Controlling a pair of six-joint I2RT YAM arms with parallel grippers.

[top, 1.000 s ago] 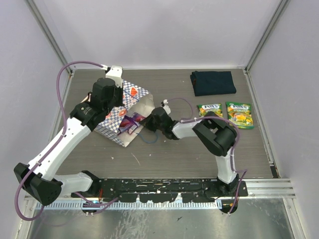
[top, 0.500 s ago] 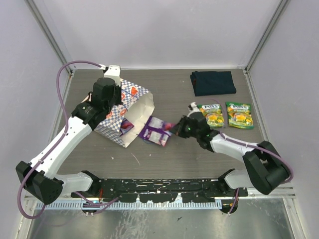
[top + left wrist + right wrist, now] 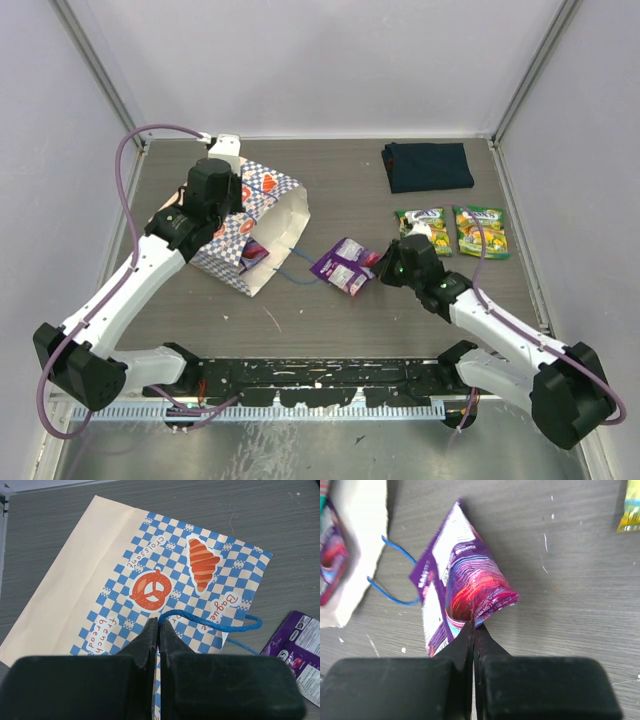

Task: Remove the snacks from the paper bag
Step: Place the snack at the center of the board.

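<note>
Right gripper [image 3: 472, 624], clamped on a purple packet [image 3: 462, 580] by one corner, holds it tented mid-table [image 3: 300, 325] between the bag [image 3: 75, 570] mouth and two green packets [image 3: 480, 232] nearer the right edge, while left gripper [image 3: 159, 622], pinched shut on the bag, seemingly steadies it.

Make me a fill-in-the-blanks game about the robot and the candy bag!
1. The right gripper is shut on a flat glossy candy packet coloured ____.
2. On the cream-tan paper bag with the checkered band, next to the orange pretzel picture, is an orange ____.
3. Near the dark navy folded cloth lie ____ green candy packets.
4. The left gripper is shut on the bag's thin cord handle, whose colour is ____.

Missing words: purple, croissant, two, blue.
</note>
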